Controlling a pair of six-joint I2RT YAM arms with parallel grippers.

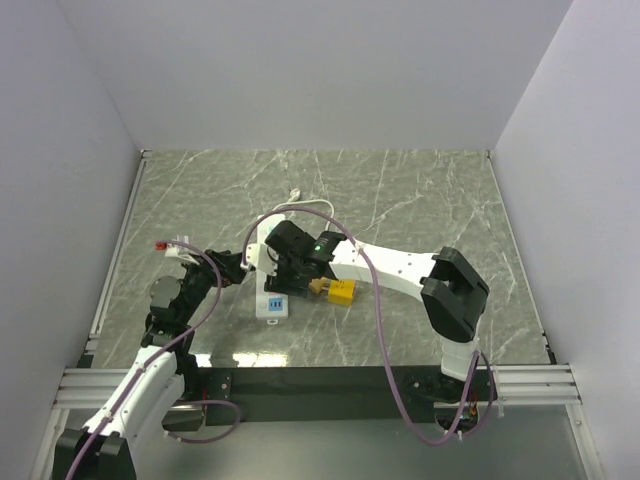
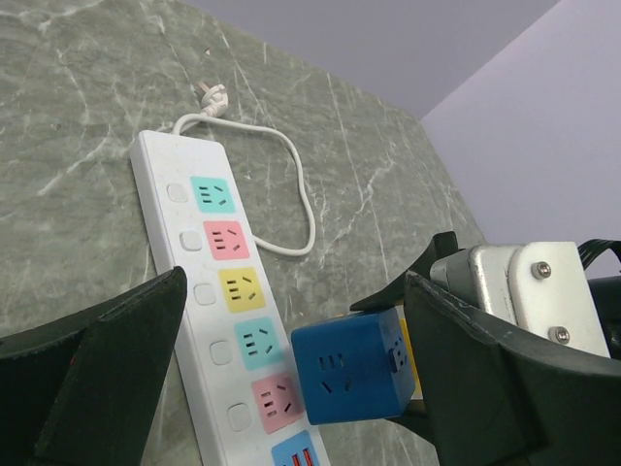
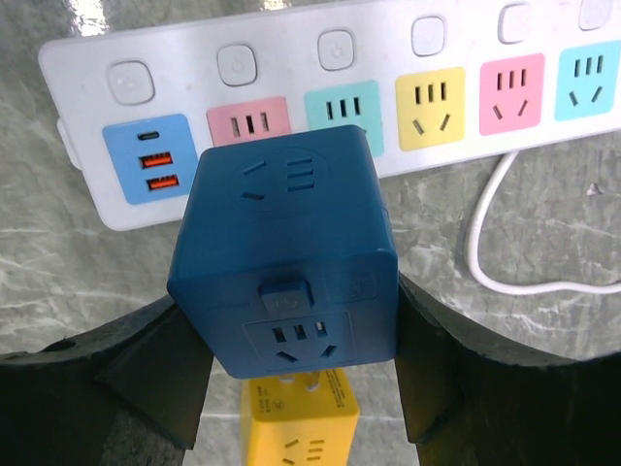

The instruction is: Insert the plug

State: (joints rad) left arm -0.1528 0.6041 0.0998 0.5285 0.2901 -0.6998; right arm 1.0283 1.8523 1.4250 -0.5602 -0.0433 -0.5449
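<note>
At the near edge of the marbled table (image 1: 420, 190) both arms are bolted, the left one reaching up and to the right, the right one stretched across to the left. The left gripper (image 1: 228, 268) is seen high at the left of the power strip (image 1: 266, 240), its jaws spread wide with nothing between them; in its own wrist view only the strip and bare table lie in the gap. A yellow cube (image 1: 340, 292) is set on the table just to the right of the strip's near end, apart from it. Slightly farther, the right gripper (image 1: 290, 265) is clenched on the blue cube plug (image 3: 291, 262), the dark fingers (image 3: 146, 379) pressed against its two side faces (the yellow cube shows directly beneath it in that wrist view). The blue cube plug is held off the table, close by the right edge of the strip and level with the pink and teal sockets next to the blue USB block; it is not seated in any socket, and whether it touches the strip cannot be told. The strip is laid lengthwise from near to far, its row of coloured sockets facing up. From its far end a white cable (image 2: 306, 199) is looped out to the right and back, ending at a small plug (image 2: 209, 94) lying farthest away.
</note>
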